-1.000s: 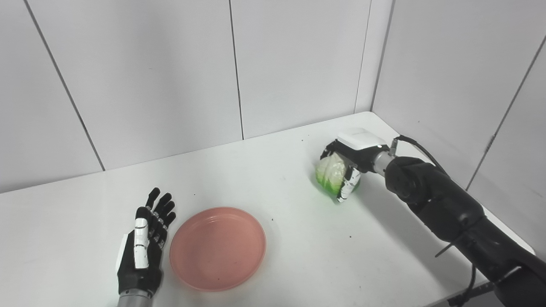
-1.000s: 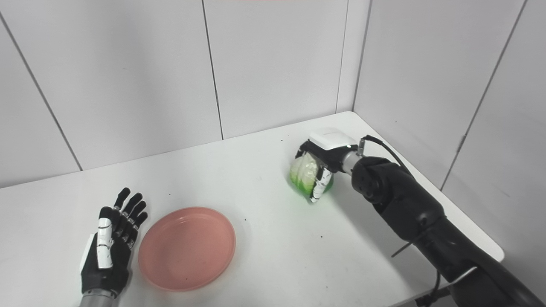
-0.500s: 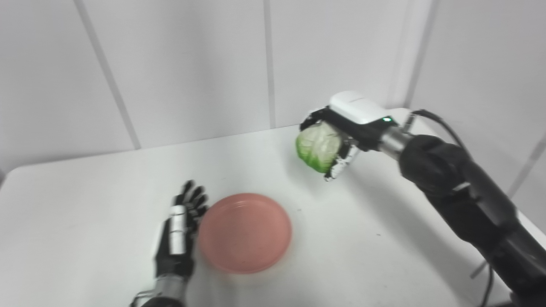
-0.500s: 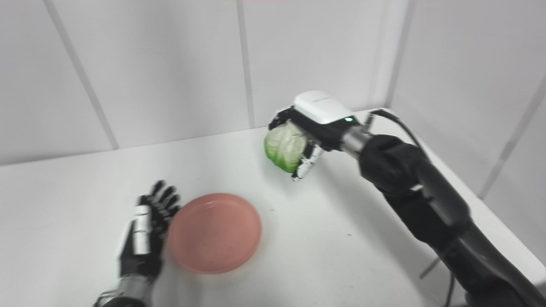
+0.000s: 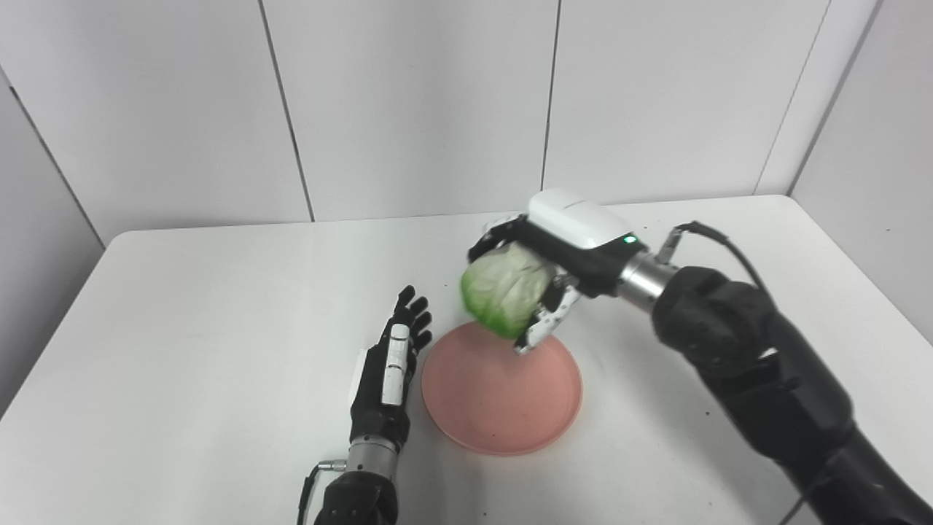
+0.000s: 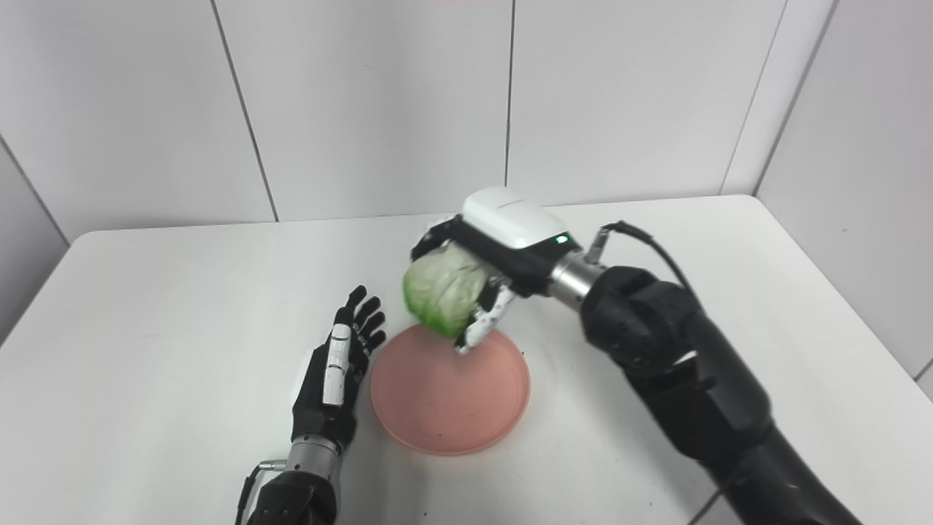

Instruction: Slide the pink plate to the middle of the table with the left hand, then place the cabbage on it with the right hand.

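The pink plate (image 5: 501,390) lies flat near the middle of the white table, toward the front. My right hand (image 5: 561,251) is shut on the pale green cabbage (image 5: 504,298) and holds it in the air above the plate's far rim. My left hand (image 5: 390,364) rests open on the table just left of the plate, fingers straight and pointing away from me, close to the rim. In the right eye view the cabbage (image 6: 443,287) hangs over the plate (image 6: 450,390) the same way.
The white table (image 5: 219,306) reaches from a left edge to a right edge, with grey wall panels behind and at both sides. A cable runs along my right forearm (image 5: 736,343). A few dark specks dot the tabletop.
The camera has swung left, shifting the whole picture. My right hand has lifted the cabbage off the table and carried it left to above the plate. The left hand stays beside the plate.
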Motion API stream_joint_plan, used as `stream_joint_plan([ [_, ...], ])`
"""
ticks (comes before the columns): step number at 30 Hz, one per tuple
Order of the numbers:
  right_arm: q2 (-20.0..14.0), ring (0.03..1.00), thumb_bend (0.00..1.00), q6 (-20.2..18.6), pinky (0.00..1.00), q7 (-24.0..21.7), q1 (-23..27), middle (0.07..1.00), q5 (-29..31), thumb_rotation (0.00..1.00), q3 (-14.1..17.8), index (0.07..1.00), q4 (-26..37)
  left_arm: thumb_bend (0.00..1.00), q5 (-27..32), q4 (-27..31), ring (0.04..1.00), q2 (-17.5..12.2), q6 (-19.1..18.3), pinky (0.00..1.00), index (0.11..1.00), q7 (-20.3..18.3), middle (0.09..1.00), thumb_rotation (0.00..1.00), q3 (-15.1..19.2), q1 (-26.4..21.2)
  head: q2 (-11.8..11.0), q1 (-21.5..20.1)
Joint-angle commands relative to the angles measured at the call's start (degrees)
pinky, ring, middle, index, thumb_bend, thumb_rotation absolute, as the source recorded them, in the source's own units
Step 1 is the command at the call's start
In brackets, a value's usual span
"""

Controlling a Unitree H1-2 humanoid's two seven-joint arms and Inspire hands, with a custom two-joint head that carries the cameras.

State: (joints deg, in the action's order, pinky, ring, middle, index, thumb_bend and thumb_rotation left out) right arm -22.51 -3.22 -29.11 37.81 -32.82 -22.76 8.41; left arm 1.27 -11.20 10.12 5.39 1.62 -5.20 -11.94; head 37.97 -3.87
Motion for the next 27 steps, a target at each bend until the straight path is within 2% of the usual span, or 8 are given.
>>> stream_joint_plan([
  [1,0.50,0.438,0.52,3.03,0.40,0.73,2.62,0.506,-0.54,0.00,-0.15,0.488,0.13,0.63,-0.59,0.52,0.958,2.02,1.38,0.87,0.959,1.36,0.966,1.00,0.27,-1.05,-0.09,0.06],
  [3,1.15,0.446,0.52,2.61,0.43,-0.07,2.40,0.506,-1.07,0.00,-1.14,0.483,-0.11,0.62,-0.45,0.59,0.957,2.08,1.27,0.84,0.960,1.71,0.971,1.00,0.21,-1.10,0.05,-0.10],
  [7,2.46,0.449,0.52,3.21,0.39,-1.01,1.63,0.520,-1.20,0.00,-3.00,0.468,-1.44,0.61,-0.34,0.78,0.959,2.28,1.46,0.88,0.968,2.43,0.973,1.00,0.01,-1.05,0.05,-0.10],
  [10,2.82,0.442,0.52,1.71,0.39,-3.10,1.26,0.523,-2.50,0.00,-4.57,0.472,-2.11,0.61,-0.21,0.47,0.962,2.31,2.20,0.88,0.977,2.71,0.977,1.00,-0.03,-1.15,0.17,-0.99],
  [14,2.48,0.436,0.52,4.28,0.37,-2.32,0.56,0.510,-4.37,0.00,-6.24,0.486,-5.13,0.61,0.23,1.40,0.941,2.62,1.39,0.81,0.957,3.28,0.962,1.00,0.23,-0.64,0.49,-1.59],
  [16,2.10,0.445,0.52,5.60,0.38,-1.55,0.51,0.506,-6.25,0.00,-6.96,0.482,-6.34,0.62,0.45,1.41,0.946,2.27,1.73,0.83,0.958,2.81,0.964,1.00,0.11,-0.64,0.49,-1.59],
  [21,1.67,0.457,0.52,5.84,0.40,-1.88,0.25,0.506,-7.73,0.00,-6.59,0.475,-7.61,0.62,1.24,1.51,0.943,2.84,1.91,0.82,0.951,3.39,0.958,1.00,0.60,-0.77,0.65,-2.08],
  [27,1.01,0.461,0.52,3.73,0.40,-3.13,-0.36,0.519,-10.76,0.00,-6.38,0.468,-6.54,0.64,2.01,1.53,0.957,2.36,1.94,0.91,0.960,2.97,0.967,1.00,0.51,-1.04,0.80,-2.51],
])
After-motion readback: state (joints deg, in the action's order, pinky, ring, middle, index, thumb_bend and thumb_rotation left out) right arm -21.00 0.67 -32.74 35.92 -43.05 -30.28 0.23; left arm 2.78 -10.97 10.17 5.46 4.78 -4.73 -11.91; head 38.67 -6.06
